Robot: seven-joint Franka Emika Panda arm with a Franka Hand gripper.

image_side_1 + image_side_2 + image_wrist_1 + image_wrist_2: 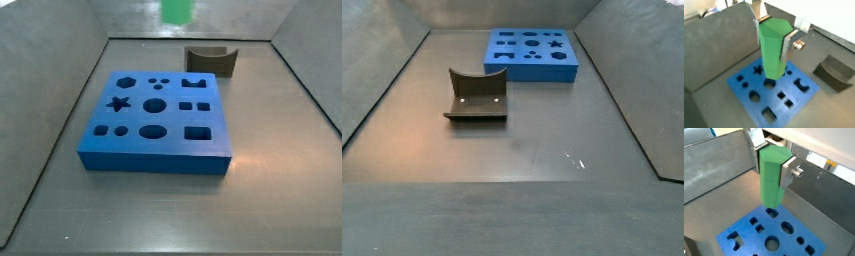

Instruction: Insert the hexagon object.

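My gripper is shut on the hexagon object, a long bright-green prism held upright between the silver fingers in both wrist views. The gripper grips its upper part. The peg hangs well above the blue block with shaped holes, and its lower end hides part of the block's holes. In a side view only the peg's lower end shows at the top edge, above the block, whose hexagonal hole is at its far left corner. The gripper itself is out of both side views.
A dark grey curved block stands behind the blue block, and it also shows in a wrist view and a side view. Grey walls enclose the floor on all sides. The blue block sits near one wall.
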